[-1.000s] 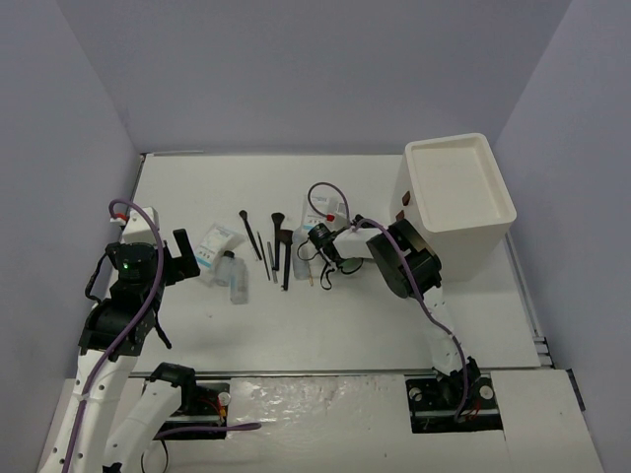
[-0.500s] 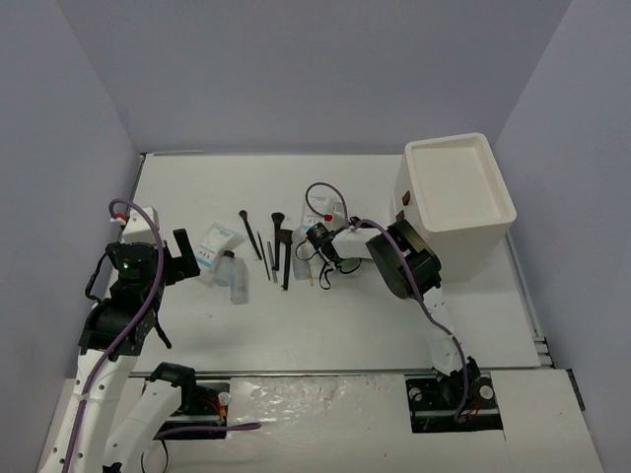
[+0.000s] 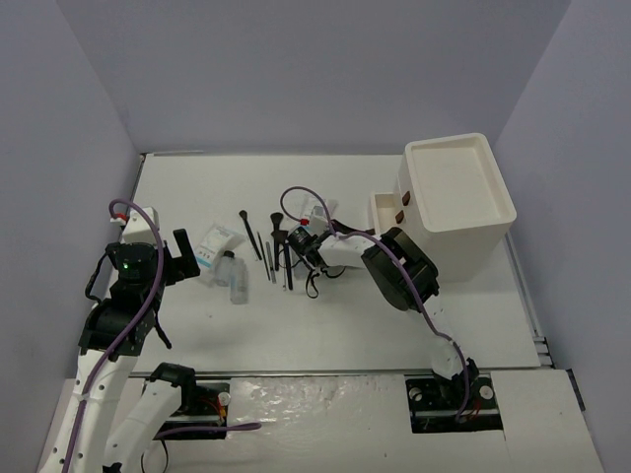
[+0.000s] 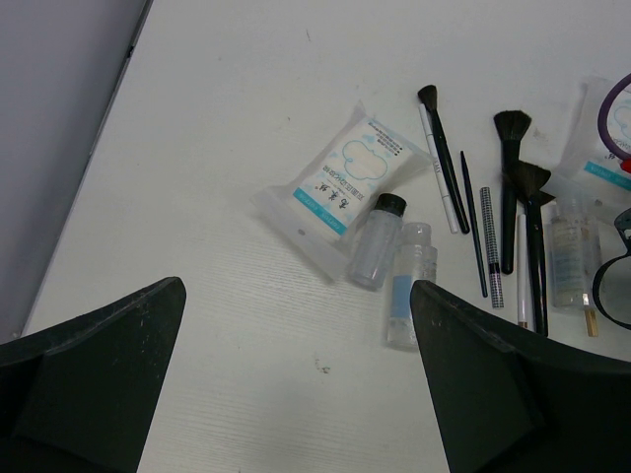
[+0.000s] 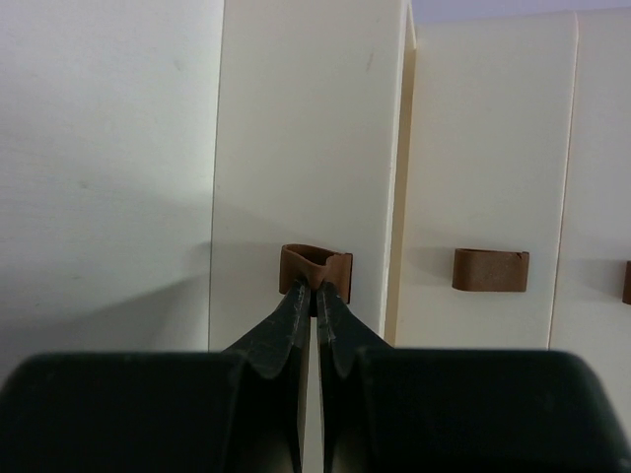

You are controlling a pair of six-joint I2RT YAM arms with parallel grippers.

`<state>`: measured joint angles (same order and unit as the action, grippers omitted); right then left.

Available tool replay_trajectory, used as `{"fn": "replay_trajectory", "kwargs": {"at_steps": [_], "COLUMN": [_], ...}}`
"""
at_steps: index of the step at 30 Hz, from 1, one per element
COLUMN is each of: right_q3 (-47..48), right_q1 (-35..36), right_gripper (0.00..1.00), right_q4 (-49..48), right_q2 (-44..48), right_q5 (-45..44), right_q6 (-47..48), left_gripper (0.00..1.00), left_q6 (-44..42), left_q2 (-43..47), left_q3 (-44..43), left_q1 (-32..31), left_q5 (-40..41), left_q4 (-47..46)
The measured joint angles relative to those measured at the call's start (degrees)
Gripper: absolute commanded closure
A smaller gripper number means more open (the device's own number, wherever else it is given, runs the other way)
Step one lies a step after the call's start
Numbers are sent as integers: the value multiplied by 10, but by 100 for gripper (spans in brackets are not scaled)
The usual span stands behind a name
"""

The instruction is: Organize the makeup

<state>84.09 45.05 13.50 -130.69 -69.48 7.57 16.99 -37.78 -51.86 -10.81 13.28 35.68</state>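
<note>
White tabletop, makeup strewn at its middle. Leftmost, the left gripper hovers, jaws spread wide, just short of a white packet and two clear bottles, likely poised to pick one. Black brushes lie beside them; a second packet is cut off. Rightward, the right gripper is pinched tight on the brown handle of a drawer in the white box, partly out, probably to receive items; its inside looks empty

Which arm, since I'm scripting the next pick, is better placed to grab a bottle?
Left. The left end effector is open and free, with the bottles just ahead; the right end effector is shut on the brown drawer handle.
</note>
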Motion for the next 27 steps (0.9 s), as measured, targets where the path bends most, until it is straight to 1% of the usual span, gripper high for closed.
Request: {"fn": "replay_trajectory", "kwargs": {"at_steps": [8,14,15,17,18,20,22,24,27], "right_q3": [16,31,33,35,36,36,36,36,36], "right_q1": [21,33,34,36,36,38,42,48,62], "right_gripper": [100,100,98,91,86,71,61,47,34], "right_q4": [0,0,0,0,0,-1,-4,-1,8], "right_q2": [18,19,19,20,21,24,28,34,59], "right_q5": [61,89,92,98,102,127,165,200,244], "right_q6": [-6,-12,-13,-15,-16,-23,-34,-42,-56], "left_gripper": [3,3,3,3,3,3,3,3,3], "left_q6": [0,0,0,0,0,0,0,0,0], "left_q2": [0,-1,-1,-2,-2,-4,-5,-7,-9], "left_q3": [0,0,0,0,0,0,0,0,0], "left_q1": [0,0,0,0,0,0,1,2,4], "left_q5": [0,0,0,0,0,-1,-2,-3,-3], "left_q4": [0,0,0,0,0,0,0,0,0]}}
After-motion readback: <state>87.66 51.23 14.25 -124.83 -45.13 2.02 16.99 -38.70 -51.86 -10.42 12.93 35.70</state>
